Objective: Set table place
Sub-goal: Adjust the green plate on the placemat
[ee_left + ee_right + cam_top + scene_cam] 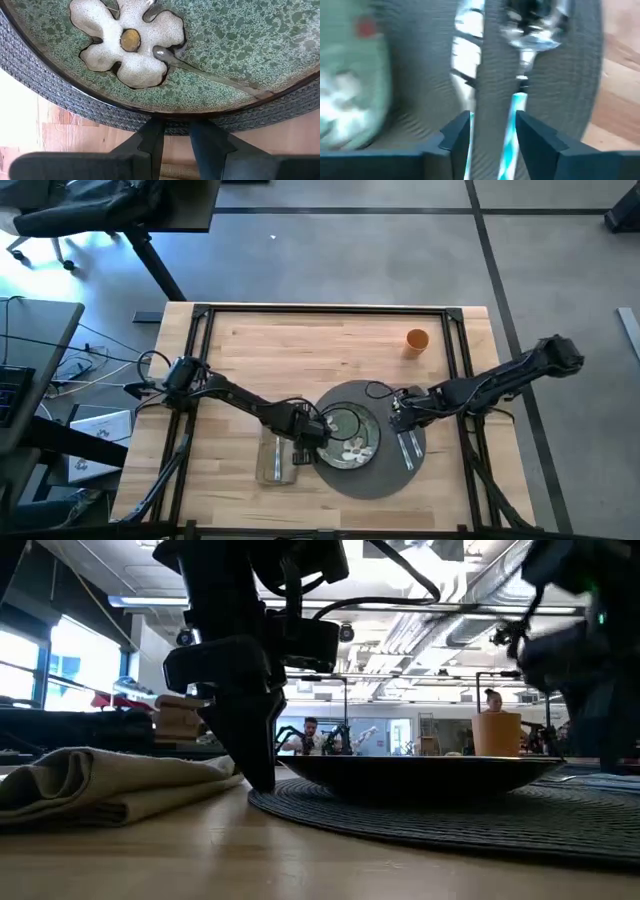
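On the wooden table (300, 345) a round grey woven mat (375, 475) carries the green floral plate (345, 435). The beige napkin (277, 460) lies left of the mat. Metal cutlery (410, 445) lies on the mat's right part. The orange cup (417, 340) stands upright at the far right. My left gripper (318, 430) points down at the mat's left edge beside the plate's rim (165, 114), its fingers a narrow gap apart. My right gripper (398, 418) hovers open over the cutlery, its fingers on either side of the spoon's striped handle (517, 112). My left gripper has its fingertips (152, 131) at the mat's left edge (115, 117), just outside the plate's rim, coming from above; nothing shows between them, and I cannot tell whether they touch the mat. My right gripper is blurred over the spoon's handle; whether a finger touches it I cannot tell.
A black metal rail frame (200, 360) runs around the tabletop. Bare wood lies across the far half of the table, left of the cup. Beyond the table are a desk with cables on the left and people far off in the room.
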